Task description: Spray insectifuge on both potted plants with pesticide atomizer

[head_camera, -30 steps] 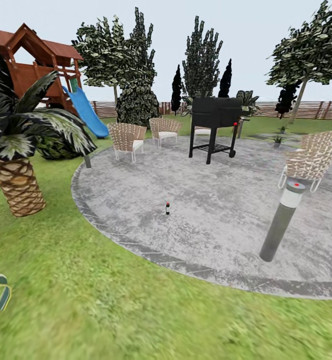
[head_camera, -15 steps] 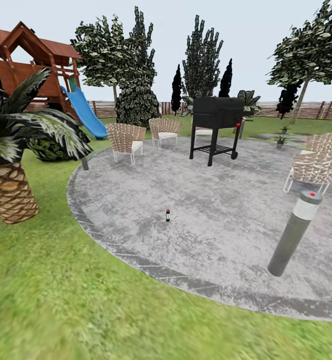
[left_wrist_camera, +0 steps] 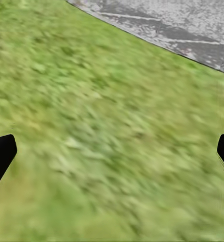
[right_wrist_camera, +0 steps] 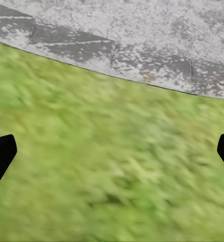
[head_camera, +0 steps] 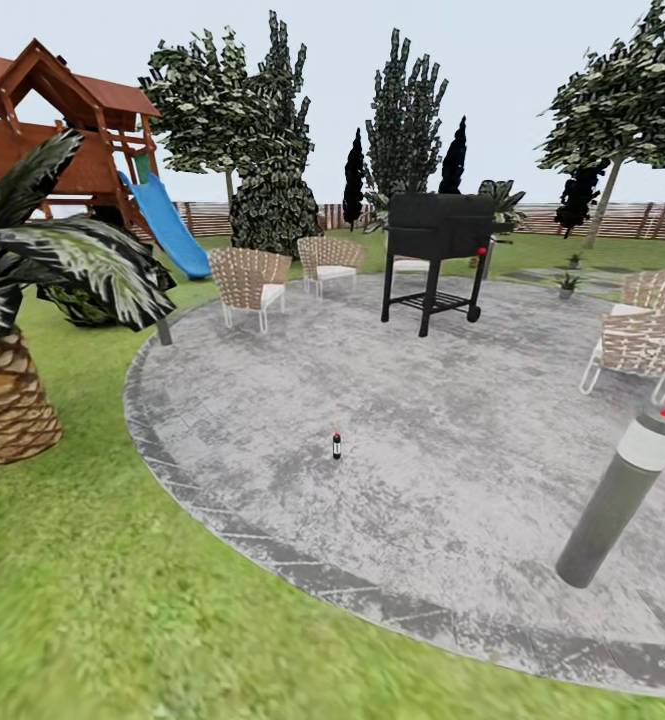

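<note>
Whole head view has shifted against the earlier frames: palm further left, bollard light lower right, patio nearer; so camera and base moved, not the things; robot is closing on the pesticide atomizer, upright mid-patio, well apart. Left hand and right hand both spread wide, empty, aimed down at lawn near the patio edge.

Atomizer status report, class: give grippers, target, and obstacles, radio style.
Both grippers open, empty, over grass. Pesticide atomizer upright on the patio, untouched. Path looks open; bollard light off to the right.
</note>
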`<state>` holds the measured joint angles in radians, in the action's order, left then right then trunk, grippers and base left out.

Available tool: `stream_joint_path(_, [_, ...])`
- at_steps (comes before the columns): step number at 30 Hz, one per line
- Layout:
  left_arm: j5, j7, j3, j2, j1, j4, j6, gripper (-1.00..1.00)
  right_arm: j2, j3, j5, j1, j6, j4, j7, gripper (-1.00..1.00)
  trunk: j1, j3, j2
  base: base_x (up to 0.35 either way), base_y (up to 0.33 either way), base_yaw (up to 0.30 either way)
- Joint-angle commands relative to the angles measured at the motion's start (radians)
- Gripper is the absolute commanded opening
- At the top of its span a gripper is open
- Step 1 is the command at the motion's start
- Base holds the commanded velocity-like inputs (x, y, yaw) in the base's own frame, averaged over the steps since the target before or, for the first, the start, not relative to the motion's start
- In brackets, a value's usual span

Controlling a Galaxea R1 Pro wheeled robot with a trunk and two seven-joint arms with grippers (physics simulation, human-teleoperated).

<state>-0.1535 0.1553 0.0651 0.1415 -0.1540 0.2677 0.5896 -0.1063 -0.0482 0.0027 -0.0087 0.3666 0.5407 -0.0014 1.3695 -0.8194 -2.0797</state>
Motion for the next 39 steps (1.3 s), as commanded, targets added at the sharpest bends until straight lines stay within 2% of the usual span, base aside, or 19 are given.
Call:
stream_joint_path(1, [-0.007, 0.010, 0.005, 0.000, -0.001, -0.001, 0.001, 1.00, 0.000, -0.001, 0.000, -0.001, 0.003, 0.000, 0.000, 1.00, 0.000, -0.001, 0.000, 0.339, 0.000, 0.000])
stream_joint_path(39, [-0.008, 0.010, 0.005, 0.000, 0.000, -0.001, 0.001, 1.00, -0.001, -0.002, -0.001, -0.001, 0.003, 0.001, -0.001, 1.00, 0.000, -0.001, 0.000, 0.339, 0.000, 0.000])
